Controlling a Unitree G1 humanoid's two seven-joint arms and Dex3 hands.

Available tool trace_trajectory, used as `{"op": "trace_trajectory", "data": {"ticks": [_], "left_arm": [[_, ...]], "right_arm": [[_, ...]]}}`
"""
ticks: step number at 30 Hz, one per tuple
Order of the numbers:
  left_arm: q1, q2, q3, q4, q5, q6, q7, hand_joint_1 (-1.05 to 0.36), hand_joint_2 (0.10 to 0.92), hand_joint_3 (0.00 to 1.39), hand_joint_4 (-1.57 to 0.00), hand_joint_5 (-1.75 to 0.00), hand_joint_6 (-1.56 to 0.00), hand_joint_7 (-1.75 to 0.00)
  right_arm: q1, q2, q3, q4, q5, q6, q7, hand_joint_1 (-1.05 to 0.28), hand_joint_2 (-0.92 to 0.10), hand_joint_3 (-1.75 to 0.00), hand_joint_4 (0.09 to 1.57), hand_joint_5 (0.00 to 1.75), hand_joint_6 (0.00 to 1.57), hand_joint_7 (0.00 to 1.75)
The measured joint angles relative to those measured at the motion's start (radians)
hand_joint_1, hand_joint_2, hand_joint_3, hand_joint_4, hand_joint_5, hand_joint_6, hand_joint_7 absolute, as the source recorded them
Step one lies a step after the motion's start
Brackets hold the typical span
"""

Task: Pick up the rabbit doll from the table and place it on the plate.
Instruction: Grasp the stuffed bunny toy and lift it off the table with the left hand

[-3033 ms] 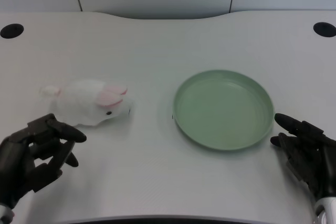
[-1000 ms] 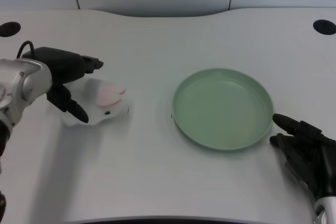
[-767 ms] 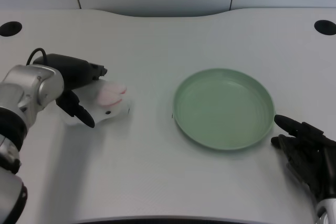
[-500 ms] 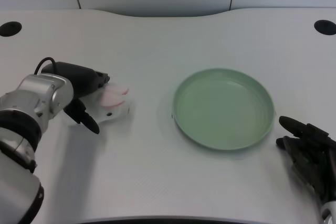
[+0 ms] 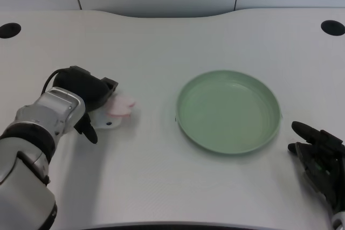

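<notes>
The white rabbit doll (image 5: 117, 107) lies on the table left of centre; only its pink ears and a bit of white face show. My left hand (image 5: 86, 92) lies over its body from above, fingers spread across the top and the thumb down along its near side, not yet gripping it. The doll still rests on the table. The green plate (image 5: 229, 112) sits right of centre with nothing on it, about a hand's width from the doll.
My right hand (image 5: 319, 164) rests at the lower right, just off the plate's near-right rim. Two black round holes (image 5: 9, 29) (image 5: 331, 27) mark the table's far corners. A grey wall runs behind the table's far edge.
My left hand rose from the near left edge, came down open over the rabbit doll. The doll's body is now hidden under the hand. The plate has not moved.
</notes>
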Motion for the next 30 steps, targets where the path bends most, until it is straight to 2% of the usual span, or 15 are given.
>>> {"op": "trace_trajectory", "data": {"ticks": [3, 5, 8, 9, 10, 14, 15, 16, 17, 18, 21, 25, 27, 28, 30], "left_arm": [[0.0, 0.001, -0.024, 0.009, 0.02, 0.009, 0.039, -0.73, 0.774, 0.0, -0.34, -0.16, -0.37, -0.08], [0.0, 0.003, -0.032, 0.011, 0.033, 0.008, 0.068, -0.65, 0.762, 0.0, -0.3, -0.43, -0.49, -0.05], [0.0, 0.013, -0.028, 0.013, 0.033, 0.002, 0.103, -0.5, 0.774, 0.0, -0.22, -0.88, -0.65, -0.08], [0.0, 0.017, -0.026, 0.013, 0.032, -0.003, 0.114, -0.43, 0.81, 0.01, -0.24, -1.04, -0.7, -0.13], [0.0, 0.022, -0.024, 0.014, 0.032, -0.011, 0.13, -0.4, 0.831, 0.02, -0.27, -1.11, -0.73, -0.16], [0.0, 0.032, -0.016, 0.014, 0.032, -0.047, 0.19, -0.3, 0.865, 0.01, -0.48, -1.12, -0.79, -0.2], [0.001, 0.033, -0.013, 0.015, 0.032, -0.053, 0.2, -0.29, 0.862, 0.01, -0.5, -1.27, -0.83, -0.2], [0.001, 0.034, -0.011, 0.015, 0.032, -0.056, 0.207, -0.31, 0.857, 0.0, -0.54, -1.53, -0.89, -0.2], [0.001, 0.036, -0.011, 0.016, 0.032, -0.059, 0.213, -0.31, 0.855, 0.0, -0.55, -1.63, -0.91, -0.19], [0.001, 0.038, -0.01, 0.017, 0.032, -0.063, 0.218, -0.33, 0.839, 0.0, -0.65, -1.7, -0.94, -0.19], [0.001, 0.048, -0.005, 0.018, 0.03, -0.08, 0.218, -0.34, 0.846, 0.01, -0.67, -1.73, -0.99, -0.17], [0.001, 0.068, 0.024, 0.018, -0.004, -0.116, 0.218, -0.32, 0.896, 0.03, -0.6, -1.6, -1.07, -0.19], [0.001, 0.072, 0.052, 0.018, -0.035, -0.131, 0.211, -0.32, 0.914, 0.08, -0.61, -1.36, -1.02, -0.3], [0.001, 0.074, 0.069, 0.017, -0.052, -0.138, 0.198, -0.32, 0.918, 0.09, -0.62, -1.16, -0.94, -0.33], [0.001, 0.079, 0.103, 0.017, -0.089, -0.152, 0.168, -0.32, 0.92, 0.11, -0.66, -0.97, -0.92, -0.29]], "right_arm": [[0.002, 0.0, 0.0, 0.005, 0.0, -0.001, 0.0, -0.27, -0.92, -0.3, 0.64, 0.87, 0.89, 0.02], [0.005, 0.0, 0.0, 0.005, -0.001, -0.001, -0.006, -0.28, -0.92, -0.3, 0.65, 0.86, 0.9, 0.02], [0.01, 0.0, -0.001, 0.005, 0.0, -0.004, -0.005, -0.28, -0.92, -0.29, 0.66, 0.85, 0.9, 0.02], [0.011, 0.0, -0.001, 0.005, 0.001, -0.007, -0.004, -0.27, -0.92, -0.29, 0.66, 0.85, 0.89, 0.01], [0.012, 0.0, -0.001, 0.006, 0.001, -0.012, -0.002, -0.27, -0.92, -0.3, 0.66, 0.85, 0.89, 0.01], [0.013, 0.0, -0.005, 0.009, 0.01, -0.025, 0.015, -0.28, -0.92, -0.3, 0.66, 0.83, 0.89, 0.01], [0.013, 0.0, -0.005, 0.01, 0.011, -0.025, 0.015, -0.28, -0.92, -0.3, 0.66, 0.82, 0.89, 0.01], [0.013, 0.0, -0.005, 0.01, 0.011, -0.026, 0.015, -0.29, -0.92, -0.3, 0.66, 0.82, 0.89, 0.01], [0.013, 0.0, -0.005, 0.011, 0.012, -0.027, 0.015, -0.29, -0.92, -0.3, 0.66, 0.82, 0.89, 0.01], [0.013, 0.0, -0.004, 0.011, 0.01, -0.027, 0.012, -0.28, -0.92, -0.3, 0.67, 0.82, 0.89, 0.01], [0.013, 0.0, -0.002, 0.011, 0.003, -0.026, -0.005, -0.28, -0.92, -0.3, 0.68, 0.81, 0.89, 0.01], [0.012, 0.0, 0.0, 0.011, -0.001, -0.015, -0.011, -0.28, -0.92, -0.29, 0.68, 0.8, 0.89, 0.01], [0.012, 0.0, -0.001, 0.011, -0.001, -0.011, -0.011, -0.29, -0.92, -0.29, 0.68, 0.79, 0.9, 0.01], [0.012, 0.0, -0.001, 0.011, -0.001, -0.011, -0.011, -0.29, -0.92, -0.29, 0.68, 0.79, 0.89, 0.01], [0.011, 0.0, -0.001, 0.011, 0.001, -0.011, -0.007, -0.29, -0.92, -0.29, 0.68, 0.8, 0.89, 0.01]]}}
